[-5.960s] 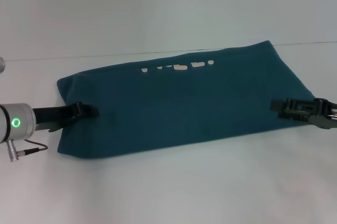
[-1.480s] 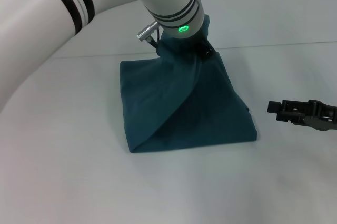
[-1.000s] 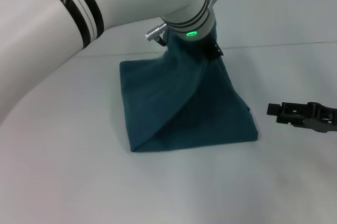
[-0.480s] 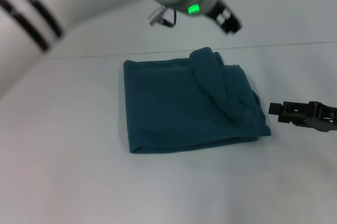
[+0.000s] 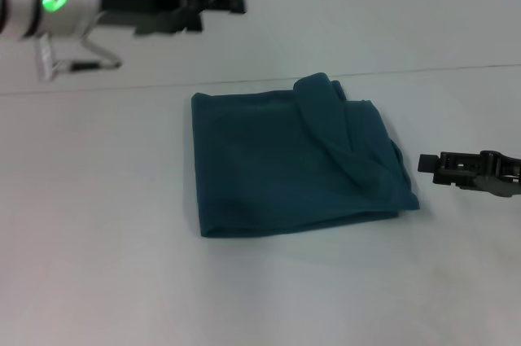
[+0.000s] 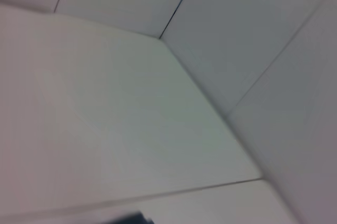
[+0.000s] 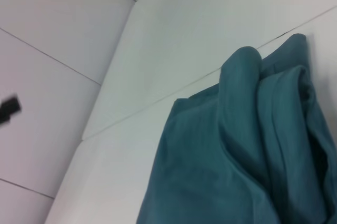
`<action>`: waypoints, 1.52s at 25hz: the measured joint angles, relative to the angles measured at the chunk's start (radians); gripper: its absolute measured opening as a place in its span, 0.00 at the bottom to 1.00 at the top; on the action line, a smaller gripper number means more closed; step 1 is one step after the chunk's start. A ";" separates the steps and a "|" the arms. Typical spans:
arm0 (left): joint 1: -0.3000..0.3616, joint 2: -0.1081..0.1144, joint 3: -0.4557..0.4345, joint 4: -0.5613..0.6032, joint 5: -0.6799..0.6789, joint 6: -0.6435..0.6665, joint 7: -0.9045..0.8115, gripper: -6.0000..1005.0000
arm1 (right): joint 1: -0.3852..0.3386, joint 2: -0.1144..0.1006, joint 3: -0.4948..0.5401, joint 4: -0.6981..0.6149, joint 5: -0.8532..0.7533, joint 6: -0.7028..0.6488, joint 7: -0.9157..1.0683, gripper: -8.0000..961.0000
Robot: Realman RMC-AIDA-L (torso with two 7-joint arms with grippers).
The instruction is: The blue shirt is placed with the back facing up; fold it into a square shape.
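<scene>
The blue shirt (image 5: 277,167) lies folded into a rough square in the middle of the white table; no lettering shows. Its right part is rumpled, with a loose fold running from the far edge toward the right corner. It also fills the lower right part of the right wrist view (image 7: 221,171). My left gripper (image 5: 232,0) is open and empty, raised above the table behind and left of the shirt. My right gripper (image 5: 425,164) hovers low, just right of the shirt's right edge, apart from it and holding nothing.
The white table (image 5: 98,264) spreads on all sides of the shirt. A white panelled wall (image 5: 391,4) rises behind the table's far edge. The left wrist view shows only table and wall (image 6: 253,50).
My left gripper carried the shirt's left half over to the right, let go of it, then swung up and back to the far left. The shirt now lies folded and rumpled. The right gripper barely moved.
</scene>
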 joint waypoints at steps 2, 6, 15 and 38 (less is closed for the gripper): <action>0.073 0.022 -0.023 -0.041 -0.114 0.038 0.006 0.79 | 0.011 -0.008 -0.002 -0.004 -0.016 -0.001 0.016 0.70; 0.197 0.080 -0.033 -0.157 -0.296 0.119 0.010 0.79 | 0.067 -0.035 -0.008 -0.010 -0.078 -0.003 0.088 0.70; 0.370 0.092 -0.175 -0.223 -0.334 0.296 0.099 0.78 | 0.289 -0.048 -0.039 -0.138 -0.328 0.048 0.312 0.70; 0.413 0.087 -0.267 -0.322 -0.304 0.345 0.199 0.78 | 0.574 0.134 -0.374 -0.106 -0.731 0.325 0.498 0.70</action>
